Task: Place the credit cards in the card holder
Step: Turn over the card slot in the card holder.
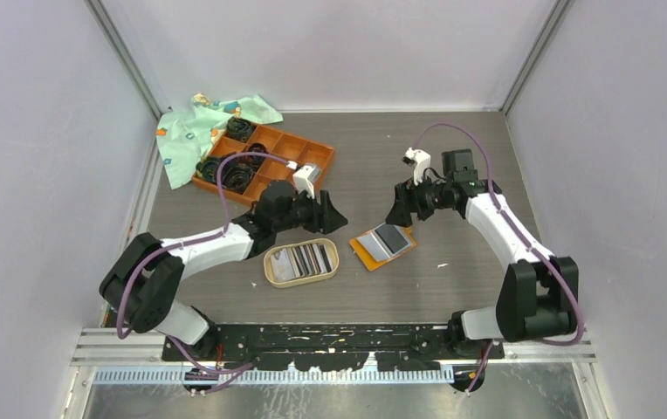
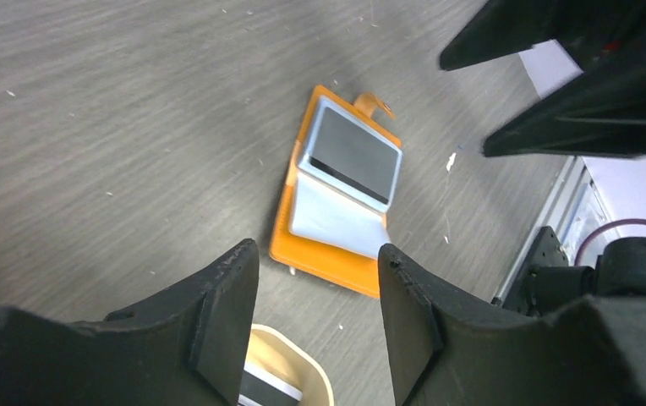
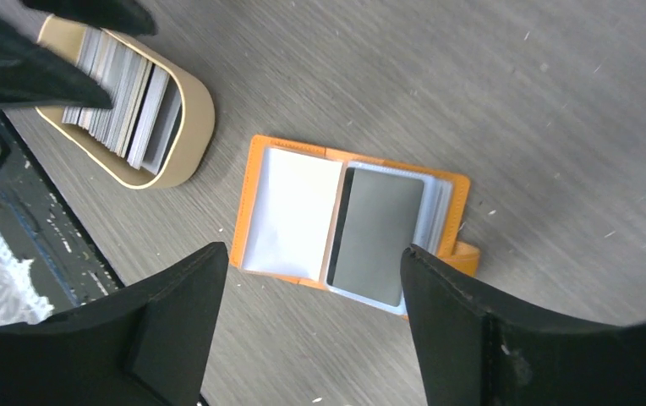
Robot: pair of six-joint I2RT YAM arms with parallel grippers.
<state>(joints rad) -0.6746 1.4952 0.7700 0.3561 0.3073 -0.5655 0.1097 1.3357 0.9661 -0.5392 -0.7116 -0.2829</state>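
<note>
Centre frame, orange leather-like card holder point(image 1: 383, 243) lies open, grey plastic card point(image 3: 375, 235) pocketed — left gripper point(image 2: 317, 254), right gripper point(image 3: 313, 254) empty, fingers apart; next, likely grasp another from oval tan dish point(image 1: 269, 262).

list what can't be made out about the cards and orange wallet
Number of thin plastic cards in the oval tan dish: too small from above; right wrist view, a left gripper finger covers one end.
Flat orange folding wallet, snap tab: right wrist view, partly behind right gripper finger.

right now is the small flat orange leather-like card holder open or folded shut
Open: the orange card holder lies spread flat, both inner pages facing up, a dark grey card on one.
</note>
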